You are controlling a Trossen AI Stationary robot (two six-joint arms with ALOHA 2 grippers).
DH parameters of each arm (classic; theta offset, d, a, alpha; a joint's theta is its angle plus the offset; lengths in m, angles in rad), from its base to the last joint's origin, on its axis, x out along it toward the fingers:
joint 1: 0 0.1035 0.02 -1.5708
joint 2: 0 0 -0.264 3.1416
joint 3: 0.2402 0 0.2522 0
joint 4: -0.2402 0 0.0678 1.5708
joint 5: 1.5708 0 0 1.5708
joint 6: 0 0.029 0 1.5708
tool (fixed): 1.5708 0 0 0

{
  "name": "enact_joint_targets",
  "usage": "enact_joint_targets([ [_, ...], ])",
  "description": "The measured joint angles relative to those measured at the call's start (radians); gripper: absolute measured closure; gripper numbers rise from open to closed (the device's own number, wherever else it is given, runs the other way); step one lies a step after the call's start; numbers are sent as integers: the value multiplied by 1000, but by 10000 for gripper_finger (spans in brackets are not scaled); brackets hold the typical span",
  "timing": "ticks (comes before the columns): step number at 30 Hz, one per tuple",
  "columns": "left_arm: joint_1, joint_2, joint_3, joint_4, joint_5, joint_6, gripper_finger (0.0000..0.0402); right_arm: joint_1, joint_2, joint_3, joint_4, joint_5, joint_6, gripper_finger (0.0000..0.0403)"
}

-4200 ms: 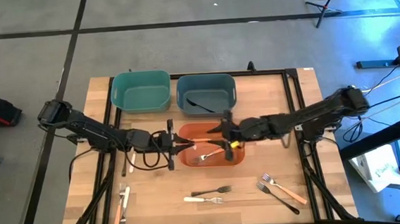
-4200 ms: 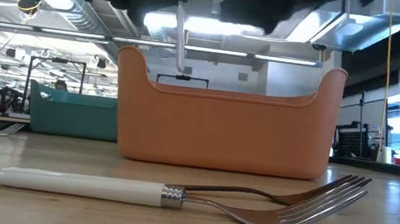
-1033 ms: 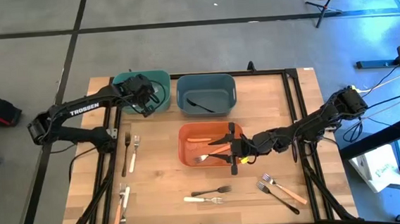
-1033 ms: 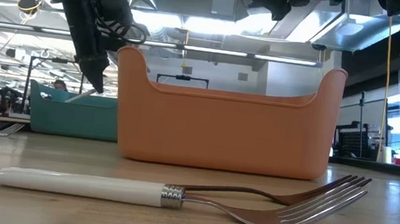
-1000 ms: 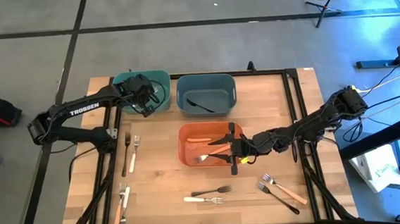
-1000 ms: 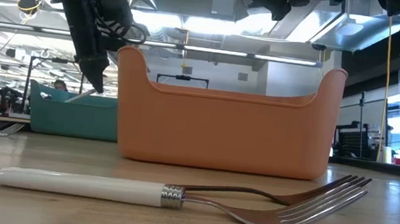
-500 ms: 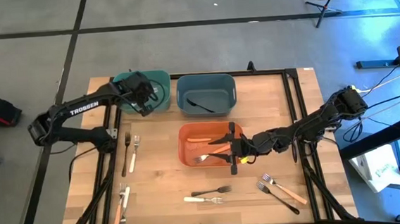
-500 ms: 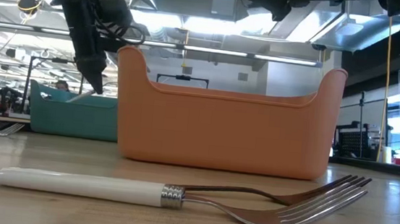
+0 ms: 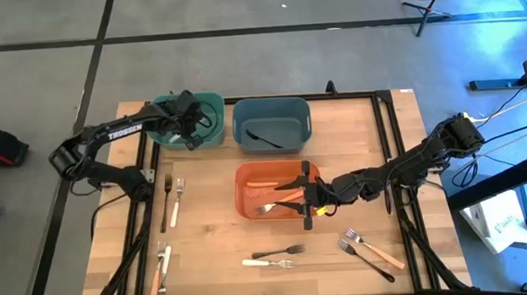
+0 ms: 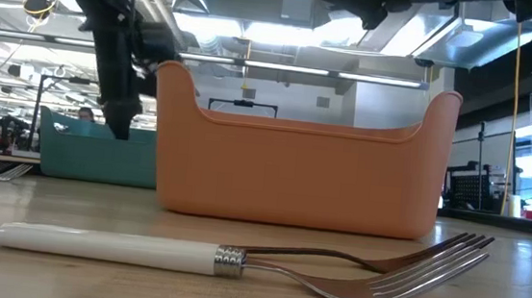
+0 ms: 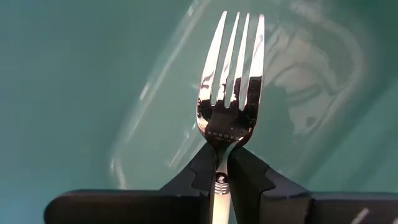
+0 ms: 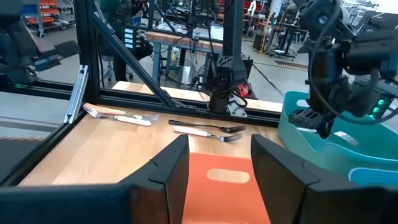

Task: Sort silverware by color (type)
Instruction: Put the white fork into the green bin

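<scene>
At upper left of the high view, the left claw (image 9: 188, 125) pinches a fork (image 11: 229, 81) by its neck over the teal bin (image 9: 207, 105), so tilted release could bounce it out; the right claw (image 9: 304, 193) waits open at the orange bin (image 9: 245, 203).

Your left gripper (image 11: 217, 177) is pinching its fingers closed, arm folded back at the elbow; your right gripper (image 12: 217, 165) is hanging with fingers spread, arm stretching inward.
</scene>
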Motion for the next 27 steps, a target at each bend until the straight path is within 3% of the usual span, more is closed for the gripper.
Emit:
enact_joint_targets([
  [9, 21, 66, 0, 39, 1, -13, 367, 0, 0, 0, -3, 0, -7, 242],
  [17, 10, 44, 0, 31, -1, -15, 294, 0, 0, 0, -4, 0, -7, 242],
  [22, 10, -49, 0, -5, -9, -20, 259, 0, 0, 0, -7, 0, -7, 242],
  [27, -1, -216, 0, -35, 5, -29, 247, 0, 0, 0, -6, 0, -7, 242],
])
